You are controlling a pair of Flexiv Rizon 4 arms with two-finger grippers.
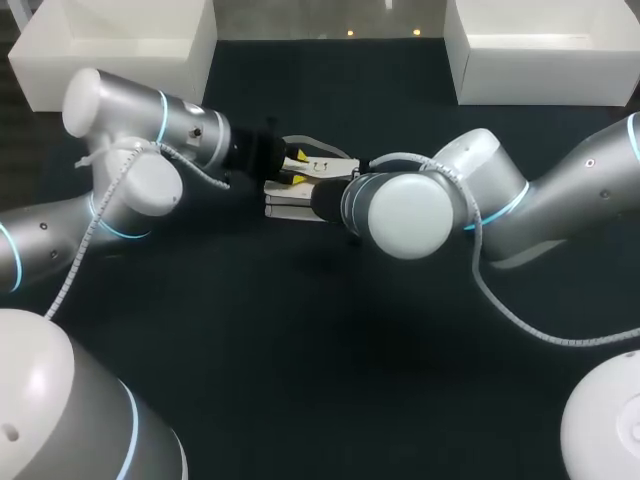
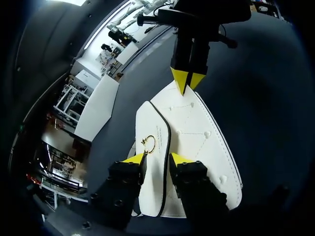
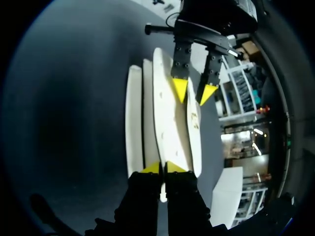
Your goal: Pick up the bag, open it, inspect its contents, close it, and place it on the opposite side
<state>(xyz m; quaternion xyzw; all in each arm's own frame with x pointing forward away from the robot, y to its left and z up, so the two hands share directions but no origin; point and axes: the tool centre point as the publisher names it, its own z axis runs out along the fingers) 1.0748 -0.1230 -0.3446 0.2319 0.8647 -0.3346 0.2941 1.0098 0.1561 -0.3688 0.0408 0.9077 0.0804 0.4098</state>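
- Head view: the white bag (image 1: 292, 208) lies on the dark table (image 1: 300, 340), a little toward twelve o'clock from the table's centre.
- The left arm (image 1: 130, 150) comes in from nine o'clock and the right arm (image 1: 420, 205) from three o'clock, and they meet over the bag.
- The left gripper (image 1: 297, 168) sits at the bag's eleven o'clock edge, with its yellow tips apart. The right arm's wrist covers the bag's three o'clock end.
- Two white boxes stand at the far corners, one at eleven o'clock (image 1: 120, 45) and one at one o'clock (image 1: 540, 55).
- Left wrist view: the flap (image 2: 153, 123), white with a black edge, runs between the left gripper's fingers toward twelve o'clock. It carries a gold ring (image 2: 149, 144) just ahead of the tips.
- The fingers stand part-way open on either side of the flap, not clamped on it.
- The bag's stitched body spreads from the gripper's twelve o'clock round to four o'clock.
- At twelve o'clock, on the bag's far point, the right gripper (image 2: 188, 82) has its tips pinched together on the bag.
- Right wrist view: the bag shows edge-on as several white layers running to twelve o'clock. The right gripper is closed narrowly on one middle panel.
- Ahead at twelve to one o'clock, the left gripper has one tip against the bag and the other out past the flap.
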